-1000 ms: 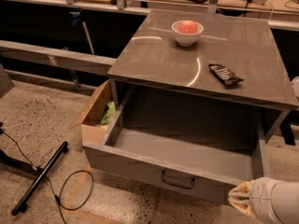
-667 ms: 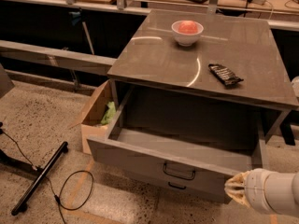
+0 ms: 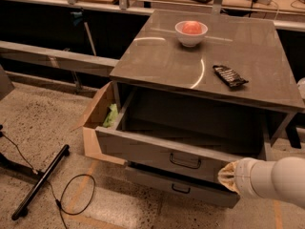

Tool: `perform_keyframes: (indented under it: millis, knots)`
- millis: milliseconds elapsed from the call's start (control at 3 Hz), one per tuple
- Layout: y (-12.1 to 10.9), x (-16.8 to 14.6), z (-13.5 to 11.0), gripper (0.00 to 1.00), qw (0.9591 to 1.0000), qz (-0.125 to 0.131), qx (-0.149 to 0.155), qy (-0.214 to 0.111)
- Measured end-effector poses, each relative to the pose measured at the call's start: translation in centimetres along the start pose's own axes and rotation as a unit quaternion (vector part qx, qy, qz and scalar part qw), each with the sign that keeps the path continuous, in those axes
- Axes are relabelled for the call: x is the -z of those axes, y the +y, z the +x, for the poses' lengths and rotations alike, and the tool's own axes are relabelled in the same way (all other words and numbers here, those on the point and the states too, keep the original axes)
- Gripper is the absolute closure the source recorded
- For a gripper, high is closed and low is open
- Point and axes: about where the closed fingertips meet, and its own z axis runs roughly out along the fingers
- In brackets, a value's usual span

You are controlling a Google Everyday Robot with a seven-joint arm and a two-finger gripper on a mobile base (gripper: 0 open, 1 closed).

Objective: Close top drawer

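**Grey drawer out, most of the push left**

Camera view: the top drawer [image 3: 143, 147] stands well out from under the tabletop [image 3: 157, 66], its inside open to see. The gripper [image 3: 225, 176] sits at the right end of the drawer front, right of the handle [image 3: 185, 161], clenched. Most of the closing seems left: the front must go in flush.

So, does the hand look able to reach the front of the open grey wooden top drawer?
Probably yes. The hand sits at the right end of the front of the grey wooden top drawer, nothing between them; its black metal bail handle is unobstructed too.
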Motion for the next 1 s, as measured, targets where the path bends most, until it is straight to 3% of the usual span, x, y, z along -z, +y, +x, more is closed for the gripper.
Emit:
perform_keyframes:
  millis: [1000]
  knots:
    - [-6.8, -4.9, -0.9, 1.0, 0.997, 0.055, 0.053, 0.013]
